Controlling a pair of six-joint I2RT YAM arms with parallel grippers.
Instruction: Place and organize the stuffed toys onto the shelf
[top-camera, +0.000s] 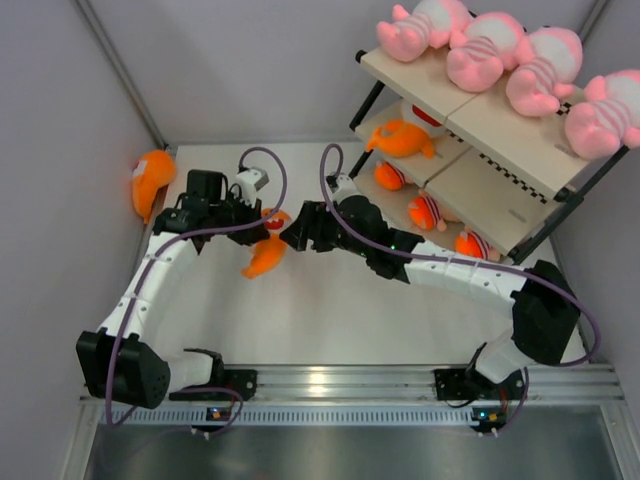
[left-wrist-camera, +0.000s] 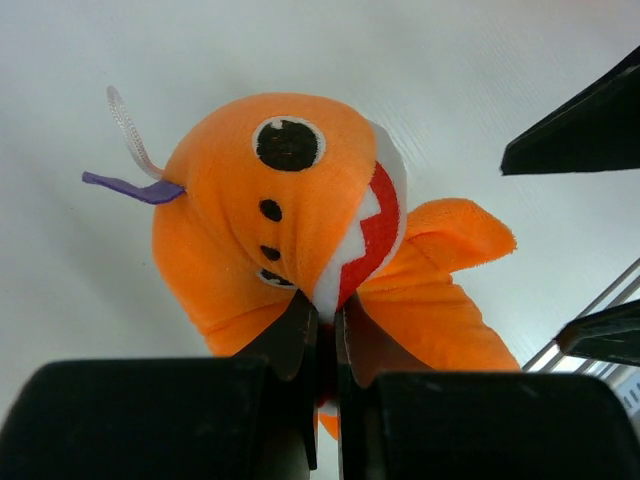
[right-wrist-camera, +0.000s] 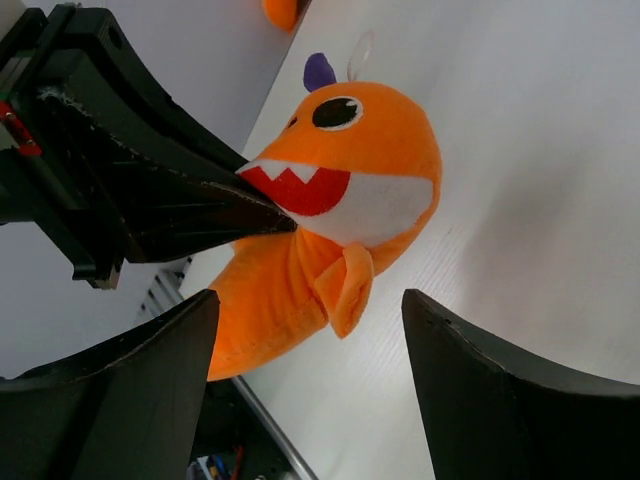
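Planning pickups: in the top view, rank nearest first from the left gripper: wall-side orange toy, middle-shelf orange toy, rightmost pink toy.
1. The wall-side orange toy, left of the left gripper.
2. The middle-shelf orange toy, to its right.
3. The rightmost pink toy, top shelf, far right.

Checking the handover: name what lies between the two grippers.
An orange plush toy: the left gripper pinches its mouth, the right gripper stands open around it, seen in right wrist view.
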